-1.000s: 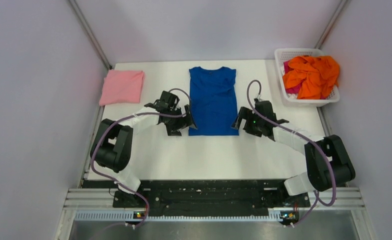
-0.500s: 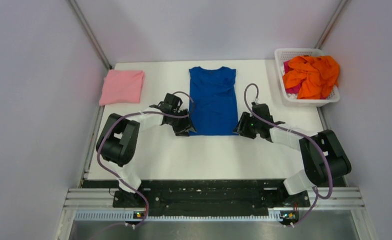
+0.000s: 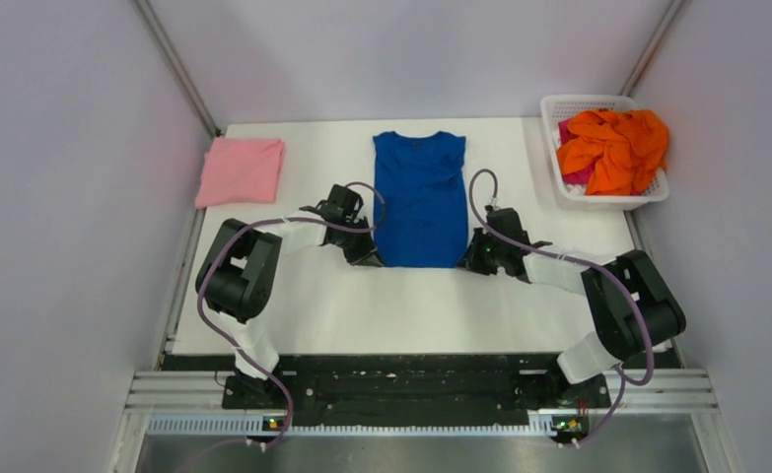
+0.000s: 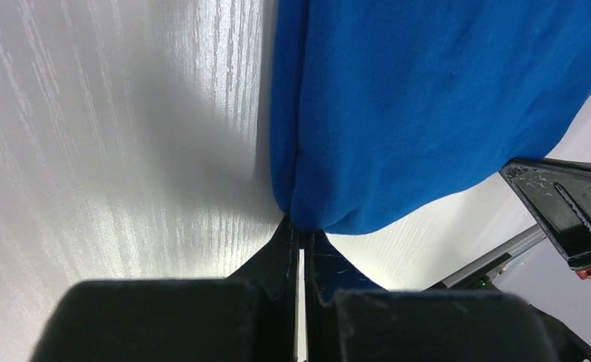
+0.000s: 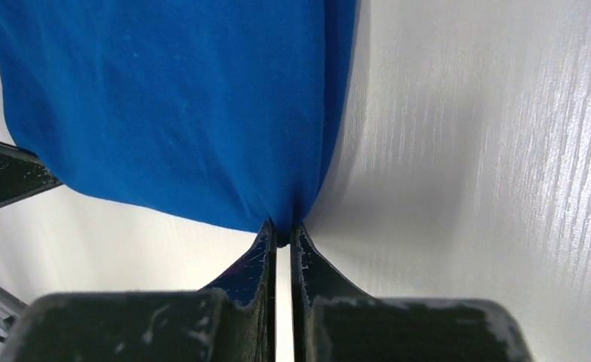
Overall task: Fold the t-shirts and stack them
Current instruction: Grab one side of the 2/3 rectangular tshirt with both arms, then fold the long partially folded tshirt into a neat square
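A royal blue t-shirt lies flat in the middle of the white table, folded to a narrow strip with its collar at the far end. My left gripper is shut on its near left hem corner; in the left wrist view the blue t-shirt bunches between the tips of the left gripper. My right gripper is shut on the near right corner, and the blue t-shirt is pinched in the right gripper. A folded pale pink t-shirt lies at the far left. Orange t-shirts fill the basket.
A white lattice basket stands at the far right corner of the table, with some pink cloth under the orange pile. Grey walls close in on three sides. A metal rail with both arm bases runs along the near edge.
Both grippers moved inward and down onto the near corners of the blue t-shirt and closed on them. The shirt's near hem has drawn slightly narrower.
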### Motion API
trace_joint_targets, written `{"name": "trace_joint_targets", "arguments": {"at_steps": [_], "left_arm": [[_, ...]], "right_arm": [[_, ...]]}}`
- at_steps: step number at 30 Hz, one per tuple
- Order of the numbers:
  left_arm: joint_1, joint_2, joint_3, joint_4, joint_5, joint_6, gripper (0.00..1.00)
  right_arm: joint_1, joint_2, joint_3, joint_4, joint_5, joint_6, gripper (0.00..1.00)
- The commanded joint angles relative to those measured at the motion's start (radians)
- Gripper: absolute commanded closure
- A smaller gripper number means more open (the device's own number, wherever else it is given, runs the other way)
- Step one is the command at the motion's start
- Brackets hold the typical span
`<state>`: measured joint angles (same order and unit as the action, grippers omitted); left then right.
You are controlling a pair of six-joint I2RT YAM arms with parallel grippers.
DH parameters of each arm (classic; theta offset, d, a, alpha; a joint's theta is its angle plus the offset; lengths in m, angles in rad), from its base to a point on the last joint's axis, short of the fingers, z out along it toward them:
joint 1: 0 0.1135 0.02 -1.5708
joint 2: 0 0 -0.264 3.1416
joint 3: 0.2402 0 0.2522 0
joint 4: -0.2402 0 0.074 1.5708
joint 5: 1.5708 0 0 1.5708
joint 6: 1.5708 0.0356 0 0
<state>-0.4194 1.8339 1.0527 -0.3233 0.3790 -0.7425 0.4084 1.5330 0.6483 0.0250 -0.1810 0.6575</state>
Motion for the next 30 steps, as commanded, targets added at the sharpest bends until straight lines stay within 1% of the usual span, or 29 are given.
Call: {"name": "trace_joint_targets", "arguments": {"at_steps": [1,3,6,8,11,16,19,21,24,27,30], "left_arm": [[-0.004,-0.042,-0.052,-0.017,-0.081,0.024,1.00],[-0.007,-0.093,-0.100,-0.021,-0.075,0.027,1.00],[-0.019,-0.224,-0.174,-0.036,-0.087,0.034,1.00],[-0.031,-0.345,-0.228,-0.046,-0.095,0.039,1.00],[-0.056,-0.516,-0.270,-0.115,-0.125,0.048,1.00],[-0.099,-0.748,-0.255,-0.257,-0.150,0.040,1.00],[-0.105,-0.854,-0.230,-0.272,-0.175,0.035,1.00],[-0.105,-0.880,-0.207,-0.263,-0.201,0.036,1.00],[-0.104,-0.875,-0.173,-0.217,-0.255,0.038,1.00],[-0.099,-0.836,-0.146,-0.137,-0.294,0.041,1.00],[-0.077,-0.764,-0.087,-0.097,-0.324,0.055,1.00]], "right_arm": [[0.031,-0.039,-0.029,-0.016,0.015,-0.027,1.00],[0.053,-0.085,-0.047,-0.051,0.018,-0.041,1.00],[0.109,-0.193,-0.069,-0.130,0.025,-0.062,1.00],[0.155,-0.278,-0.070,-0.209,0.018,-0.066,1.00],[0.203,-0.434,-0.080,-0.315,-0.022,-0.022,1.00],[0.255,-0.632,-0.049,-0.417,-0.145,0.039,1.00],[0.254,-0.693,-0.010,-0.448,-0.129,0.036,1.00],[0.255,-0.709,0.033,-0.451,-0.103,0.026,1.00],[0.252,-0.699,0.094,-0.444,-0.046,-0.006,1.00],[0.239,-0.668,0.135,-0.441,0.085,-0.026,1.00],[0.188,-0.636,0.147,-0.380,0.119,-0.033,1.00]]}}
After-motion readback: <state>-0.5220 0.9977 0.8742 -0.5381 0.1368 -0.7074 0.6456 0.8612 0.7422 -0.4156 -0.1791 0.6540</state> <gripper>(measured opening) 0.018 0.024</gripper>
